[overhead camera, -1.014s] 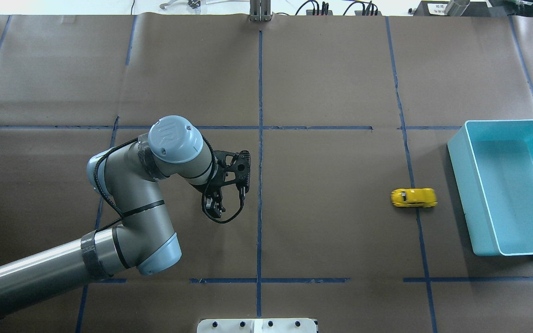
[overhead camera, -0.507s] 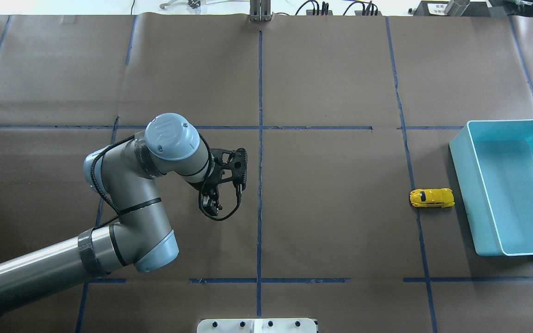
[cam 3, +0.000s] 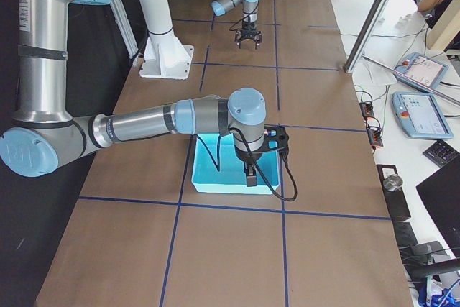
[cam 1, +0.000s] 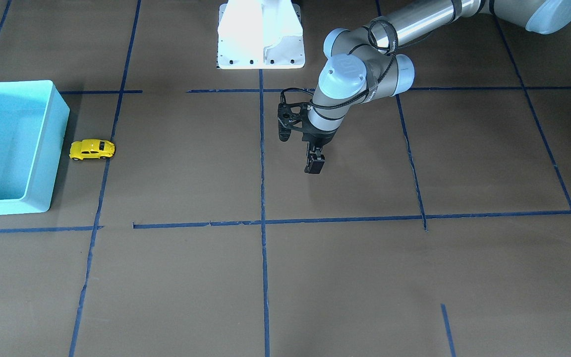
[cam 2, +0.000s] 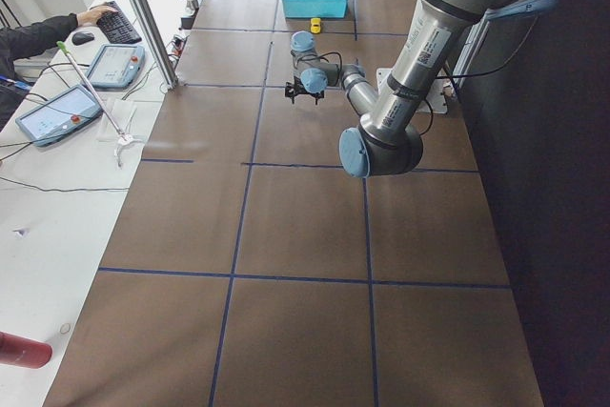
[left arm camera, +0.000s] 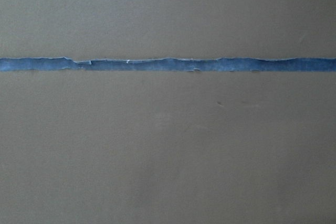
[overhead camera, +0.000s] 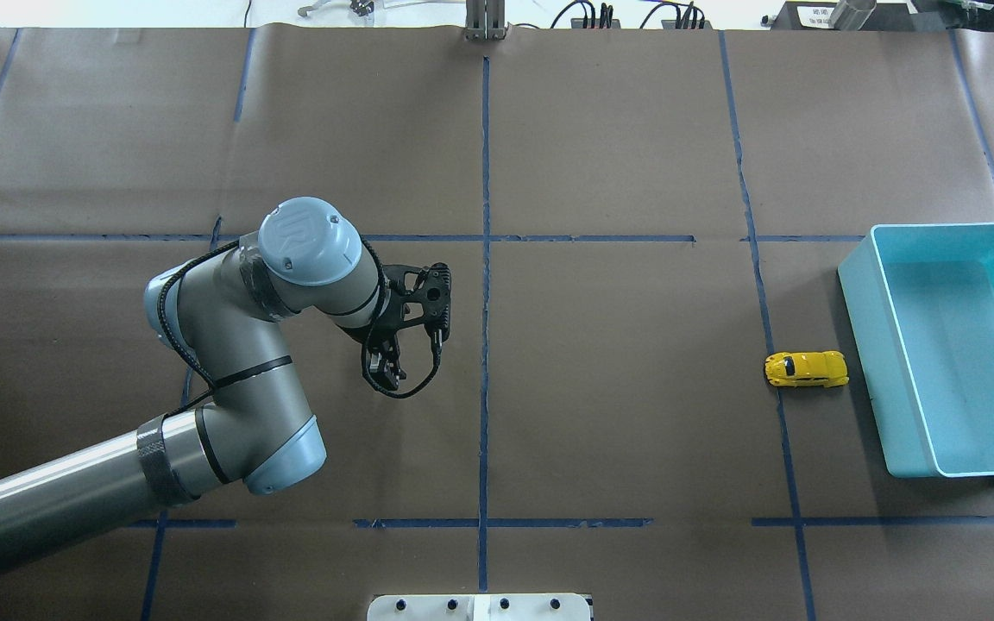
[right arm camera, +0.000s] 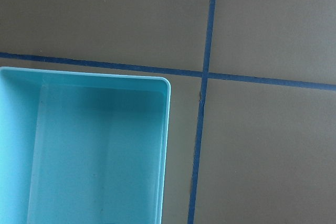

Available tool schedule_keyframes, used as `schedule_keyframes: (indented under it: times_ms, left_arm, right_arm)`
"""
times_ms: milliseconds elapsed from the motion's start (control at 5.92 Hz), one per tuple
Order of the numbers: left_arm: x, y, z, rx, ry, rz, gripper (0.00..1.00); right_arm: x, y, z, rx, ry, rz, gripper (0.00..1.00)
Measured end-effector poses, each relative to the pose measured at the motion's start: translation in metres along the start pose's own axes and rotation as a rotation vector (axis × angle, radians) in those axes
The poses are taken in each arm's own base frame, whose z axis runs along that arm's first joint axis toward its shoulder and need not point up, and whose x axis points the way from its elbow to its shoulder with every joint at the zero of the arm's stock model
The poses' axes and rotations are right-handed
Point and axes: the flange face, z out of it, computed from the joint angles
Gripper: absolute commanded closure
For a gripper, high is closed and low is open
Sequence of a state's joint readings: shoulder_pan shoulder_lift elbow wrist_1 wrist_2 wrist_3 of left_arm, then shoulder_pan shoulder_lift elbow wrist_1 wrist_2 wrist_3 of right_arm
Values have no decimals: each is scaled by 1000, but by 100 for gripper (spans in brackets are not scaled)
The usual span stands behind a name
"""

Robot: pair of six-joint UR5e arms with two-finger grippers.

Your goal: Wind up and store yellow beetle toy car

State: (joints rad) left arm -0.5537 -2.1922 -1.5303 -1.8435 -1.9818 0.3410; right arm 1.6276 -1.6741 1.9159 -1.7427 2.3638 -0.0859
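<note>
The yellow beetle toy car (overhead camera: 806, 369) stands on its wheels on the brown paper, right beside the left wall of the turquoise bin (overhead camera: 870, 379). It also shows in the front view (cam 1: 92, 149), next to the bin (cam 1: 58, 148). My left gripper (overhead camera: 383, 374) is far left of the car, near the table's middle, pointing down. Its fingers (cam 1: 314, 165) are wide open and hold nothing. My right gripper (cam 3: 249, 180) shows only in the exterior right view, over the bin (cam 3: 208, 181); I cannot tell whether it is open. The right wrist view shows the bin's corner (right arm camera: 167, 129).
Blue tape lines (overhead camera: 485, 259) divide the brown paper into squares. The white robot base (cam 1: 260, 34) stands at the table's near edge. Operators' tablets and cables lie on the side table (cam 2: 57, 111).
The car rolled right towards the bin, then stopped beside it; the bin's left edge shifted slightly right. My left arm has drawn back to the left and a little farther from the base.
</note>
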Motion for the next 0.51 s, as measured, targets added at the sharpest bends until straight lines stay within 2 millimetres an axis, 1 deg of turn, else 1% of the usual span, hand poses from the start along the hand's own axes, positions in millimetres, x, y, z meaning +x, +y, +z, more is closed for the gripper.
schedule_keyframes:
  times_ms: [169, 338, 507]
  left_arm:
    - [-14, 20, -4, -17, 5, -30, 0]
    - [-41, 49, -18, -35, 2, -82, 0]
    - [-68, 78, -35, -50, -11, -137, 0]
  right_arm:
    - [0, 0, 0, 0, 0, 0, 0]
    - [0, 0, 0, 0, 0, 0, 0]
    - [0, 0, 0, 0, 0, 0, 0]
